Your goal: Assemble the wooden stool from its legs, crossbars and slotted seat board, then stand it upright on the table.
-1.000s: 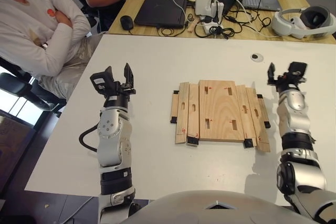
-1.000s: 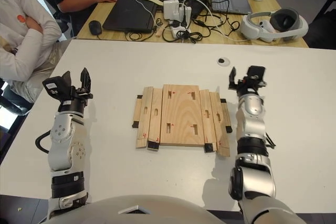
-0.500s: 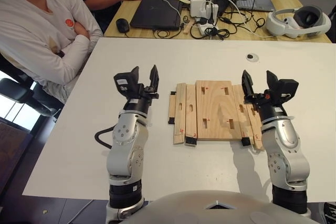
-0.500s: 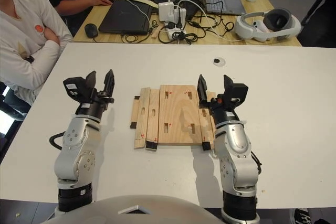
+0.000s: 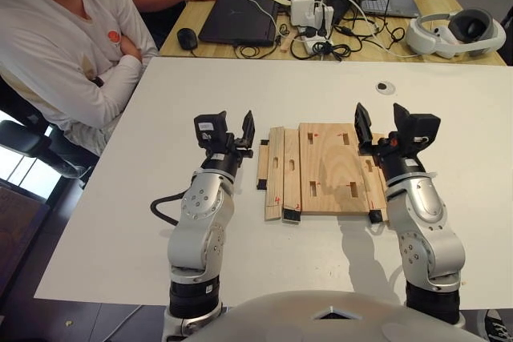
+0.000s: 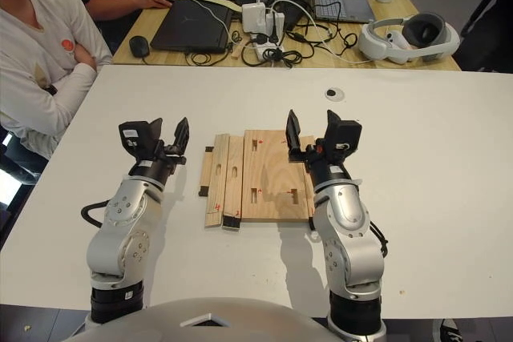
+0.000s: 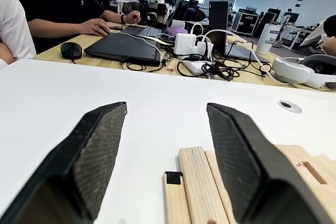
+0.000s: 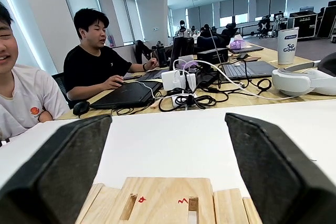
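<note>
The slotted seat board (image 5: 329, 167) lies flat mid-table. Three wooden slats (image 5: 284, 170), some with black end caps, lie against its left edge, and more slats (image 5: 375, 186) line its right edge, partly hidden by my right arm. My left gripper (image 5: 234, 130) is open just left of the left slats, nothing between its fingers (image 7: 100, 166); the slats (image 7: 197, 187) show beyond them. My right gripper (image 5: 378, 130) is open above the board's far right corner and the right slats, holding nothing. The board (image 8: 168, 203) shows between its fingers (image 8: 273, 171).
The white table (image 5: 449, 158) has free room on both sides and in front of the boards. A small round grommet (image 5: 385, 86) sits behind them. A person with folded arms (image 5: 72, 54) sits at the left edge. A desk with laptops, cables and a headset (image 5: 457, 34) stands behind.
Both arms have swung inward toward the boards: the left gripper rightward to the left slats, the right gripper leftward over the right slats. Both stayed open. The boards have not moved.
</note>
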Tool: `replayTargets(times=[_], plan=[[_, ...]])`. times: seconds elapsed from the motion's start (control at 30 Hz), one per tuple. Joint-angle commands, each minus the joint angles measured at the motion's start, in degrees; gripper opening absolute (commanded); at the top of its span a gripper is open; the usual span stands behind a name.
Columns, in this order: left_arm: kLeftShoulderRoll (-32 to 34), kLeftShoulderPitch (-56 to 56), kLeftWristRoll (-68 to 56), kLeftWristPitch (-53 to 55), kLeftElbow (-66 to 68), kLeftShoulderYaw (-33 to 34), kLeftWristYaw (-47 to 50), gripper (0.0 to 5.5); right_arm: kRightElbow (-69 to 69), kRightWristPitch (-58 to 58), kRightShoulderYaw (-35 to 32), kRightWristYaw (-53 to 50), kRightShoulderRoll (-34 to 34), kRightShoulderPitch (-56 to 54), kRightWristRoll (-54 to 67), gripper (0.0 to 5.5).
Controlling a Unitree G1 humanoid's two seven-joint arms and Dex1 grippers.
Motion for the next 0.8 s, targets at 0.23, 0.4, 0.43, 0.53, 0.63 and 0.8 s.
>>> replayTargets(times=[0.23,0.4,0.43,0.53,0.63,0.8], plan=[[-0.98,1.22,1.29,-0.27,-4.44,0.06,1.98,2.83,-1.53,1.80,-2.16,1.04,2.02,1.63,4.12,4.00],[7.83,-1.06,3.43,17.57,-2.54,-6.34,-2.63,2.83,-1.41,1.98,-1.94,0.35,2.26,2.07,4.18,4.00],[9.01,-2.23,3.97,20.35,-2.19,-6.70,-2.86,2.83,-1.42,1.80,-1.84,0.28,2.32,2.15,4.07,4.00],[12.73,-6.12,6.32,27.27,0.08,-7.56,-2.95,2.83,-1.37,1.29,-1.39,0.48,2.43,1.99,3.86,4.00],[14.23,-9.00,6.95,30.97,2.48,-8.07,-3.64,2.83,-1.46,1.18,-0.87,0.36,2.62,1.82,3.66,4.00],[15.31,-11.11,6.68,34.79,3.18,-12.14,-6.32,2.83,-1.64,1.30,-0.87,-0.26,3.13,1.80,3.71,4.00]])
